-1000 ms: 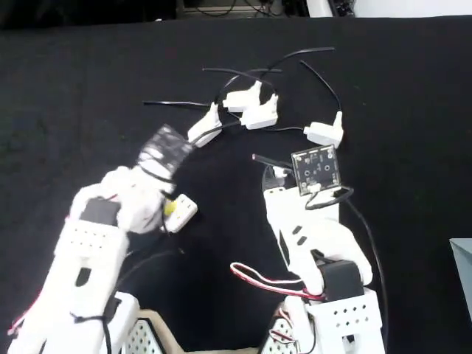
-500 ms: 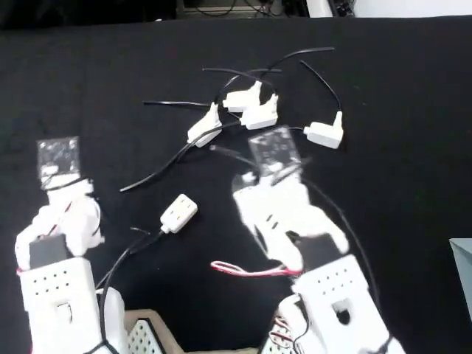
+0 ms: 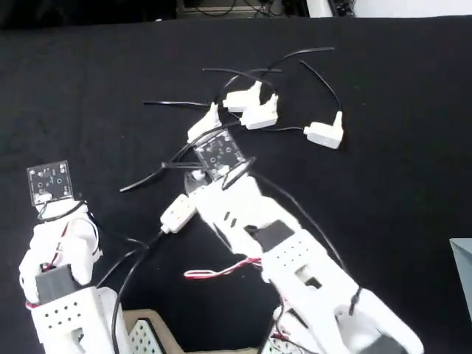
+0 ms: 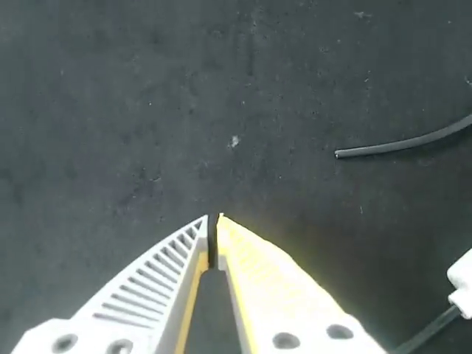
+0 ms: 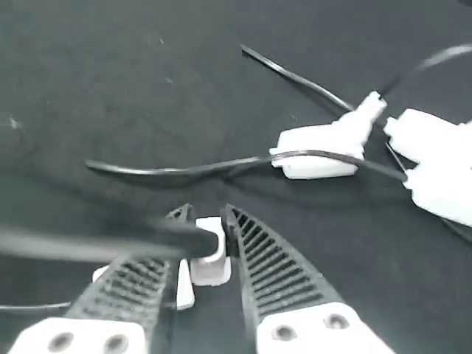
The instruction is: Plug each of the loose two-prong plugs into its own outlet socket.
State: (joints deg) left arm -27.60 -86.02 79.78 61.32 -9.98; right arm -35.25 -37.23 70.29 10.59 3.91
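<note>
A white outlet socket (image 3: 177, 211) lies on the black table (image 3: 383, 88) on a black cord. My right arm (image 3: 251, 221) leans over it from the right. In the right wrist view my right gripper (image 5: 205, 214) is shut, with the white socket (image 5: 211, 259) below its fingers. Several white two-prong plugs with black leads lie farther back: one plug (image 3: 203, 127) on the left, a pair of plugs (image 3: 252, 108) in the middle, one plug (image 3: 324, 133) on the right. My left gripper (image 4: 214, 220) is shut on nothing over bare table, and my left arm (image 3: 59, 243) sits at the near left.
Black leads loop around the plugs, and a loose cable end (image 4: 398, 143) lies near the left gripper. A grey box (image 3: 462, 274) shows at the right edge. The table's far edge (image 3: 236, 18) runs along the top. The far left and far right are bare.
My left arm pulled back from the socket to the near left. My right arm swung left from the table's middle and now stands over the socket.
</note>
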